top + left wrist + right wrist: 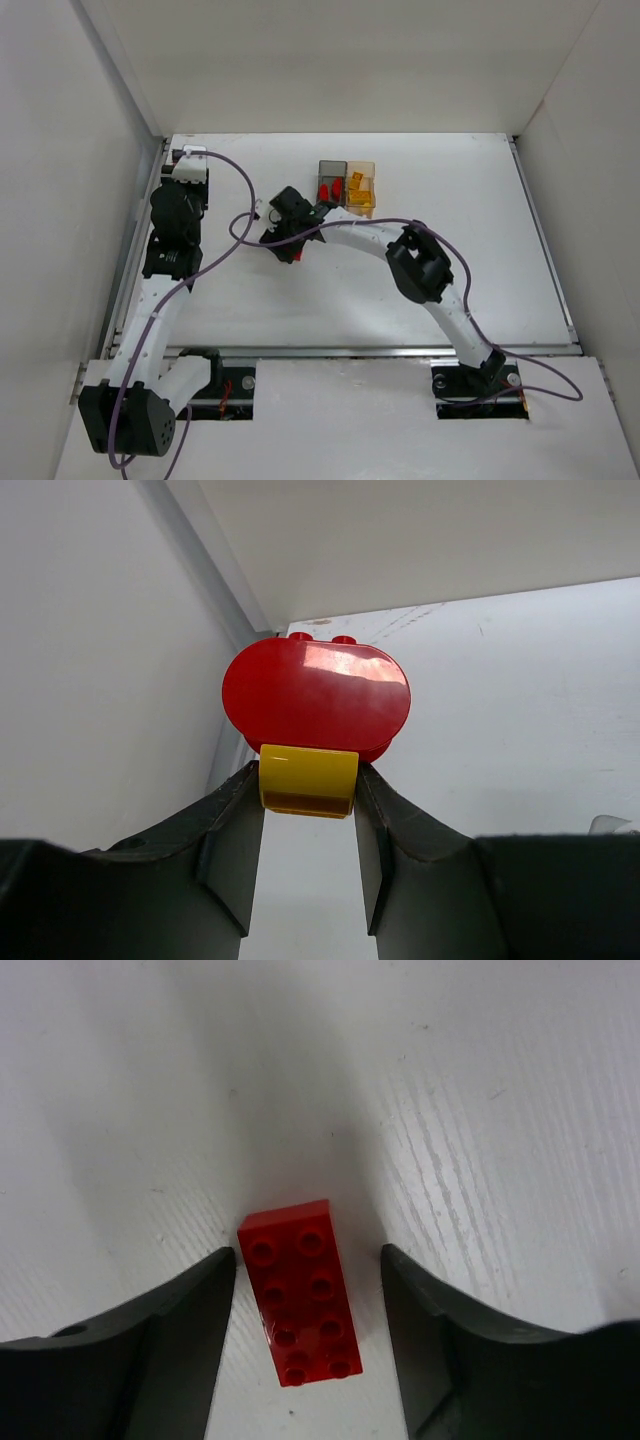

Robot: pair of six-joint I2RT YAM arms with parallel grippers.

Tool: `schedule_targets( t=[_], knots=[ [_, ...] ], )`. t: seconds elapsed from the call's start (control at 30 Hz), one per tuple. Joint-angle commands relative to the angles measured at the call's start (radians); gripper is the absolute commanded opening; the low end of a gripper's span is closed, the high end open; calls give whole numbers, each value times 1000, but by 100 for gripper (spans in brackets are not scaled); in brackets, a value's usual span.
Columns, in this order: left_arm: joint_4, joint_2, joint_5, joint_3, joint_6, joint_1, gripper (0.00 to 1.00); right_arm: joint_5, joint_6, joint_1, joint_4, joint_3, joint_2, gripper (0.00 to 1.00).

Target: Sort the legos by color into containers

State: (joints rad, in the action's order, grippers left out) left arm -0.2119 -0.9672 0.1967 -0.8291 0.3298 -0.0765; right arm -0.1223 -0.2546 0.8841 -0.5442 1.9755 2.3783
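Right arm [425, 268] crosses table [480, 200] before containers [346, 166]; approach from right unobstructed.

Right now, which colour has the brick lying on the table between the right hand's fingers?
Red. The brick shows best in the right wrist view.

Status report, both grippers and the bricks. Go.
Left gripper shut on yellow brick with red rounded piece stuck to it. Right gripper open, straddling red brick flat on table, not touching. Nothing blocking it.
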Motion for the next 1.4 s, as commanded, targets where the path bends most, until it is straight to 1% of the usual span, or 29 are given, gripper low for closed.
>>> schedule_targets(
  t=[0.0, 0.03, 0.07, 0.1, 0.13, 0.2, 0.23, 0.3, 0.33, 0.37, 0.4, 0.43, 0.47, 0.5, 0.53, 0.57, 0.6, 0.67, 0.73, 0.83, 0.93, 1.0, 1.07, 1.13, 1.17, 1.2, 1.23, 1.33, 1.37],
  knots=[
    [-76, 25, -5, -2, -32, 4, 0, 79, 9, 4, -77, -69, -24, 65],
    [-76, 25, -5, -2, -32, 4, 0, 79, 9, 4, -77, -69, -24, 58],
    [-87, 25, -5, -2, -32, 4, 0, 79, 9, 4, -77, -79, -39, 45],
    [-87, 25, -5, -2, -32, 4, 0, 70, 18, 4, -89, -79, -48, 29],
    [-87, 25, -16, -2, -32, 4, 0, 61, 31, 4, -89, -63, -48, 0],
    [-87, 25, -39, -2, -32, 4, 0, 33, 66, 4, -102, -8, -71, 0],
    [-87, 25, -52, -2, -41, 4, 0, 14, 124, 4, -68, 3, -114, 0],
    [-87, 25, -63, -2, -41, 4, 0, -65, 226, -63, 19, -9, -172, 0],
    [-87, 25, -72, -2, -41, 4, 0, -79, 370, -94, 143, -30, -230, 0],
    [-87, 25, -72, -2, -41, 4, 0, -79, 449, -124, 206, -56, -255, 0],
    [-87, 34, -94, 8, -41, 4, 0, -57, 513, -189, 260, -82, -275, 0],
    [-87, 35, -111, 8, -41, 4, 0, -24, 581, -218, 292, -102, -284, 0],
    [-87, 47, -168, 19, -28, 4, 0, 13, 691, -247, 303, -102, -284, 0],
    [-66, 47, -212, 30, 0, 4, 0, 47, 740, -295, 273, -69, -245, 0],
    [-54, 47, -265, 30, 23, 4, 0, 61, 741, -315, 273, -40, -245, 0],
    [-34, 47, -377, 30, 49, 4, 0, 75, 752, -329, 213, -5, -193, 0],
    [-18, 57, -419, 41, 66, 4, 0, 85, 752, -342, 182, 34, -164, 0],
    [2, 68, -477, 51, 80, 4, 0, 98, 752, -361, 129, 135, -90, 0],
    [11, 77, -502, 61, 80, 4, 0, 98, 761, -387, 104, 170, -59, 0],
    [11, 78, -526, 71, 71, 4, 0, 44, 787, -419, 141, 171, -41, 10],
    [11, 78, -537, 81, 71, 4, 0, 32, 796, -428, 141, 195, -30, 10],
    [11, 78, -537, 81, 71, 4, 0, 18, 796, -428, 141, 186, -30, 14],
    [11, 78, -537, 81, 71, 4, 0, -11, 796, -428, 141, 186, -30, 33],
    [11, 78, -537, 81, 61, 4, 0, -20, 805, -428, 132, 186, -30, 58],
    [11, 78, -537, 81, 61, 4, 0, -20, 805, -428, 115, 177, -30, 82],
    [11, 78, -537, 81, 61, 4, 0, -31, 805, -428, 115, 177, -30, 96],
    [11, 78, -537, 81, 61, 4, 0, -45, 805, -428, 104, 163, -43, 100],
    [2, 78, -537, 81, 72, 4, 0, -82, 805, -428, 136, 122, -106, 100],
    [2, 68, -551, 81, 72, 4, 0, -91, 805, -428, 154, 80, -157, 100]
  ],
)
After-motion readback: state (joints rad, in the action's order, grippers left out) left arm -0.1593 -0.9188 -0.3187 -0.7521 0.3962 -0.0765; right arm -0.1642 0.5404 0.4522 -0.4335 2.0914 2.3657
